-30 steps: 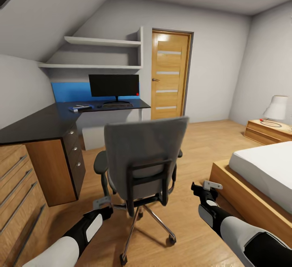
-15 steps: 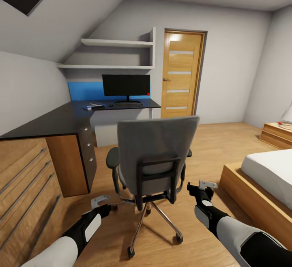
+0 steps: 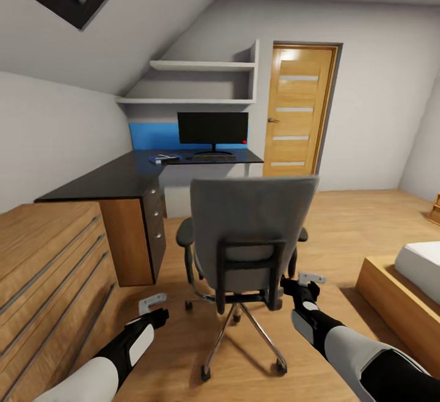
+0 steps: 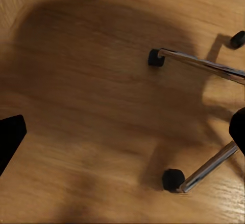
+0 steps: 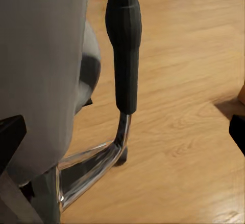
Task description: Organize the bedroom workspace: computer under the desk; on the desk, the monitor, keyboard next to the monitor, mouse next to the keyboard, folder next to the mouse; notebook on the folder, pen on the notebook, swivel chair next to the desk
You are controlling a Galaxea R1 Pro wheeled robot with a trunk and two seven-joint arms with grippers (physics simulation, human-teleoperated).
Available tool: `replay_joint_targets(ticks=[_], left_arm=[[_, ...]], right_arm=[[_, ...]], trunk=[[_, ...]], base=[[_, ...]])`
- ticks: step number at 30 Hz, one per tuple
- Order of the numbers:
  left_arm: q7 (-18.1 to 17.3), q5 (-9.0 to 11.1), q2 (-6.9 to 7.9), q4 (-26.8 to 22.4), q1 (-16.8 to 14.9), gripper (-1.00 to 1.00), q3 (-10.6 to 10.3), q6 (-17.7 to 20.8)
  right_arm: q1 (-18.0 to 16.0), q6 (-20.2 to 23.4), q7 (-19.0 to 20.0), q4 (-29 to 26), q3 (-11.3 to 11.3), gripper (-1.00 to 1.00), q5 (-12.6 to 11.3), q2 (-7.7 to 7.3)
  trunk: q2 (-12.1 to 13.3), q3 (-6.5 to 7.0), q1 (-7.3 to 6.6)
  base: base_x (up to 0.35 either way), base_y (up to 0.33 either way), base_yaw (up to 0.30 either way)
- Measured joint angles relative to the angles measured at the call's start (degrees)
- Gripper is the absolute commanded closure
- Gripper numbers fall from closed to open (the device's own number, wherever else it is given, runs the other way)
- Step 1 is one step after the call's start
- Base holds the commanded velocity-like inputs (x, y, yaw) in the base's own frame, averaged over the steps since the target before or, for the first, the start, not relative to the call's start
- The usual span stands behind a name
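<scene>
Whole scene slid rightward in view over the last second: camera turning, not furniture. Swivel chair [image 3: 247, 240] now dead ahead, back to the robot, short of the tabletop [image 3: 122, 176]. Left claw [image 3: 153, 308] and right claw [image 3: 305, 286]: both spread, empty. Chair push looks next.

— Where does everything sit relative to the swivel chair [image 3: 250, 231]?

— The chair stands on the floor [image 3: 342, 225] with its back toward the camera. Beyond it, against the far wall, runs the desk [image 3: 122, 177], which turns and comes forward along the chair's left side.

— What is on the desk?

— The monitor [image 3: 212, 128] stands on it straight beyond the chair, the keyboard [image 3: 214, 158] just before the monitor. The folder [image 3: 164, 159] lies left of the keyboard.

— Anything else?

— Shelves [image 3: 195, 83] hang above the monitor. The door [image 3: 300, 112] is behind the chair to the right, the bed [image 3: 408, 283] at the chair's right, and a wooden chest [image 3: 49, 267] at its left, nearer than the desk.
</scene>
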Motion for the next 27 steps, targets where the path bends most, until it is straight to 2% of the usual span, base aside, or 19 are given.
replay_joint_targets(ticks=[3, 8, 12, 20, 27], left_arm=[[0.06, 0.06, 0.00, 0.73, 0.01, -1.00, -2.07, 0.11], [0.10, 0.07, -0.33, 1.13, 0.00, -1.00, -3.45, 0.15], [0.04, 0.06, -0.47, 1.26, -0.01, -1.00, -3.63, 0.10], [0.07, 0.05, -0.68, 1.59, -0.01, -1.00, -3.67, 0.08], [0.15, 0.03, -1.00, 2.54, -0.01, -1.00, -3.68, 0.03]], right_arm=[[-0.01, -0.04, -0.01, -0.01, -0.20, -1.00, 0.12, 0.03], [0.01, -0.04, -0.08, 0.03, -0.19, -1.00, -0.08, 0.01], [0.00, 0.03, 0.05, -0.03, 0.11, -1.00, 0.18, 0.00], [0.00, 0.02, 0.06, -0.03, 0.07, -1.00, 0.18, 0.00], [0.05, -0.03, 0.12, -0.03, 0.11, -1.00, 0.18, -0.01]], trunk=[[0.00, 0.00, 0.00], [0.00, 0.00, 0.00], [0.00, 0.00, 0.01], [0.00, 0.00, 0.03], [0.00, 0.22, 0.01]], base=[[0.000, 0.000, 0.254], [0.000, 0.000, 0.239], [-0.048, 0.000, 0.076], [-0.291, -0.004, 0.005], [-0.198, -0.037, -0.130]])
